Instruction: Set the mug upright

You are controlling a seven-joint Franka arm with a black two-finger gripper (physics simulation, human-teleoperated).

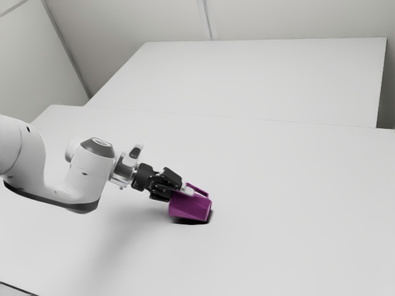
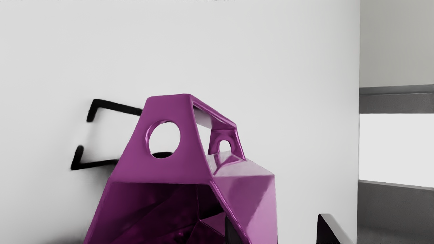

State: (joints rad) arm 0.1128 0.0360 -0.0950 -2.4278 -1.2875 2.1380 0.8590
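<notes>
The purple faceted mug (image 1: pixel 190 206) lies on its side on the white table, its base toward the exterior view's right and its handle on top. At the mug's mouth is my gripper (image 1: pixel 179 192), reaching in from the exterior view's left. In the wrist view the mug (image 2: pixel 249 200) shows its dark hollow and its handle with round holes. My gripper (image 2: pixel 278 231) stands open across the mug's side wall: one finger (image 2: pixel 232 232) is inside the mouth, the other (image 2: pixel 327 232) is outside, with a gap between it and the wall.
The white table (image 1: pixel 278 246) extends around the mug, with a second white surface (image 1: pixel 247 77) behind it. A dark shadow of the mug falls on the table under it. A table edge runs along one side in the wrist view.
</notes>
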